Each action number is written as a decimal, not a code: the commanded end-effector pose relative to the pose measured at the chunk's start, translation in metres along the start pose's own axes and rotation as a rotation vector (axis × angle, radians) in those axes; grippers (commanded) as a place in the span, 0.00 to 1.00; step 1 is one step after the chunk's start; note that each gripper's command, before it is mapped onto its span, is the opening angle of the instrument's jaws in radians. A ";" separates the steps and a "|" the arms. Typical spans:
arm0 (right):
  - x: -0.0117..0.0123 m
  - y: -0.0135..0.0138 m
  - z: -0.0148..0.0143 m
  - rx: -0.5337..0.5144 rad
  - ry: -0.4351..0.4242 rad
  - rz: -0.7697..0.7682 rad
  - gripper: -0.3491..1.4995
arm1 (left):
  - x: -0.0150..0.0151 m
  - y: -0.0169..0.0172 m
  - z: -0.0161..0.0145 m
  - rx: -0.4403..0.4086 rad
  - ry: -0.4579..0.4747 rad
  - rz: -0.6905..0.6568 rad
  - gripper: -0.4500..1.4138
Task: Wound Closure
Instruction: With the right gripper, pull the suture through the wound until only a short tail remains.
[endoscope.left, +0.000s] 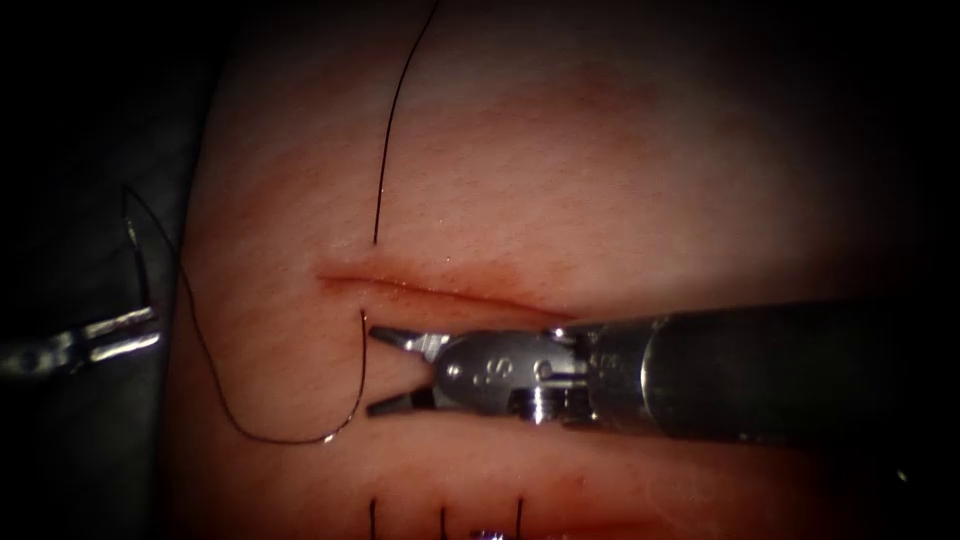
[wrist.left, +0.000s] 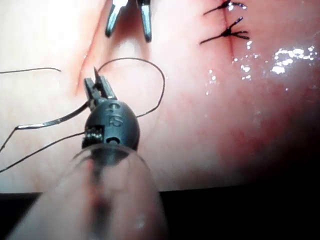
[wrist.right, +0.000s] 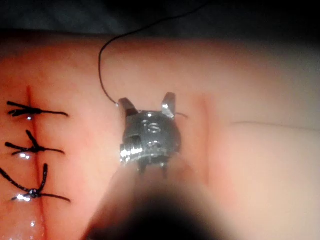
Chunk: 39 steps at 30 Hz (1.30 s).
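Observation:
The cut (endoscope.left: 430, 288) runs across the tissue (endoscope.left: 600, 180). My right tool (endoscope.left: 372, 370) lies just below the cut with its jaws open and nothing in them; it is also seen in the right wrist view (wrist.right: 146, 102). The thread (endoscope.left: 362, 340) comes out of the tissue by its upper tip, loops down and left, and runs to the needle (endoscope.left: 140, 260). My left tool (endoscope.left: 150, 330) is off the tissue's left edge, shut on the needle near one end. The needle is out of the tissue. The left tool (wrist.left: 96, 82) and the needle (wrist.left: 50, 120) also show in the left wrist view.
A second strand of thread (endoscope.left: 385, 150) runs from the top down to a point just above the cut. Three tied stitches (endoscope.left: 443, 515) sit at the lower edge; they also appear as stitches (wrist.right: 32, 145) beside the right tool. A dark surface (endoscope.left: 60, 450) borders the tissue's left edge.

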 end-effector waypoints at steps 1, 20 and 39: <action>-0.0008 0.0003 0.0018 0.014 -0.009 -0.029 0.85 | -0.0005 0.0001 0.0007 0.013 -0.006 0.010 0.00; -0.0035 0.0016 0.0060 0.050 -0.066 -0.100 0.00 | -0.0015 -0.0013 0.0004 0.074 -0.033 0.024 0.00; -0.0023 -0.0089 -0.0007 0.055 -0.056 0.096 0.00 | -0.0009 0.0013 0.0023 0.041 -0.044 0.049 0.00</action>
